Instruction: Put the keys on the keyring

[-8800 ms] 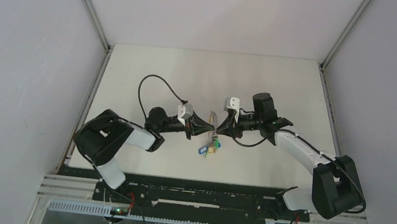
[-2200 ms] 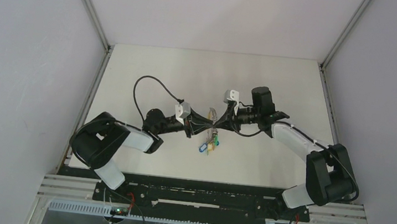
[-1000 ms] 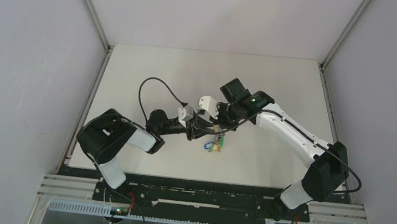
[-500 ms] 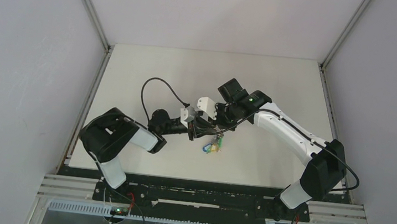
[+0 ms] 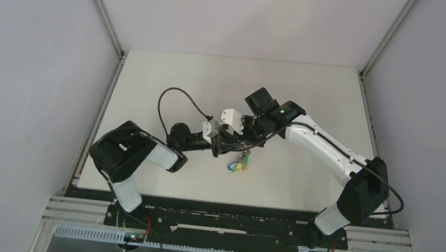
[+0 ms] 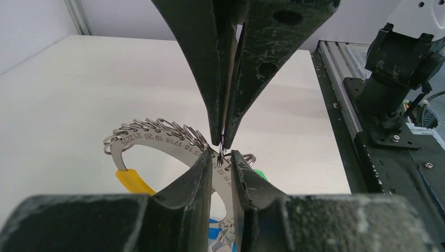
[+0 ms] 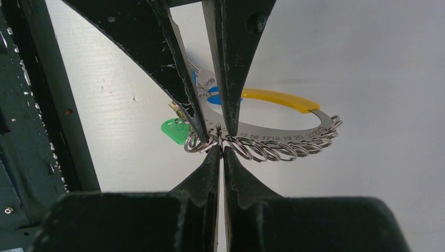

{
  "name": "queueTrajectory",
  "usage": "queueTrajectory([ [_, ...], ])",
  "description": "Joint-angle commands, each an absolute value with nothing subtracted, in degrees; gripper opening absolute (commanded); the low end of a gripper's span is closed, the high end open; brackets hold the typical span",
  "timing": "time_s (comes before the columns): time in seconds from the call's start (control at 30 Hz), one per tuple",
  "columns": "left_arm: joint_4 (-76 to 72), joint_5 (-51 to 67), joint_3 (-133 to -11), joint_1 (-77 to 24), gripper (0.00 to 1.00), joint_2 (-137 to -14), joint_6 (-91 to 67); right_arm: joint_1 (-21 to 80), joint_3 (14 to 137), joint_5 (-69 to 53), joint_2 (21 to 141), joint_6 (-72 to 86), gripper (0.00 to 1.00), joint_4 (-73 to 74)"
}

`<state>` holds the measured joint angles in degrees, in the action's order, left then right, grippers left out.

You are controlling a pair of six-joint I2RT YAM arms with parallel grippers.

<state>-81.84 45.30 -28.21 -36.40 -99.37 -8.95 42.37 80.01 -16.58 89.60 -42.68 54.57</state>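
Left gripper was part open at the silvery numbered crescent keyring, around the middle of the white worktop. Right gripper was pinched fully together at the small split rings, tip to tip with the left. Small black-headed key: couldn't make it out.
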Motion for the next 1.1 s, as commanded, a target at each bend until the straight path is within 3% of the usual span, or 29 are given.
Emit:
queueTrajectory([
  [0.0,-83.3,44.5,-30.4,-37.6,0.22,-99.5,-7.1,43.0,81.9,-20.0,89.2,-44.6,0.00,52.0],
  [0.37,-83.3,46.2,-31.5,-37.9,0.00,-100.8,-7.5,42.5,81.5,-24.1,88.2,-45.3,0.00,50.8],
  [0.5,-83.7,45.4,-30.7,-37.9,0.00,-99.9,-7.2,40.8,79.2,-26.4,85.7,-44.1,0.02,48.2],
  [0.6,-83.8,44.7,-30.3,-37.8,0.00,-99.7,-7.5,36.9,74.6,-31.5,81.5,-42.3,0.20,44.4],
  [0.7,-84.0,43.9,-30.2,-37.8,0.00,-99.3,-7.8,32.9,67.9,-37.6,76.1,-41.2,0.29,38.6],
  [0.9,-84.1,42.1,-28.9,-37.7,0.00,-97.3,-7.7,24.4,51.3,-50.7,65.9,-36.4,0.28,19.6],
  [1.07,-84.2,42.2,-28.9,-37.7,0.00,-96.3,-8.2,21.4,42.6,-57.8,64.7,-30.6,0.24,3.1],
])
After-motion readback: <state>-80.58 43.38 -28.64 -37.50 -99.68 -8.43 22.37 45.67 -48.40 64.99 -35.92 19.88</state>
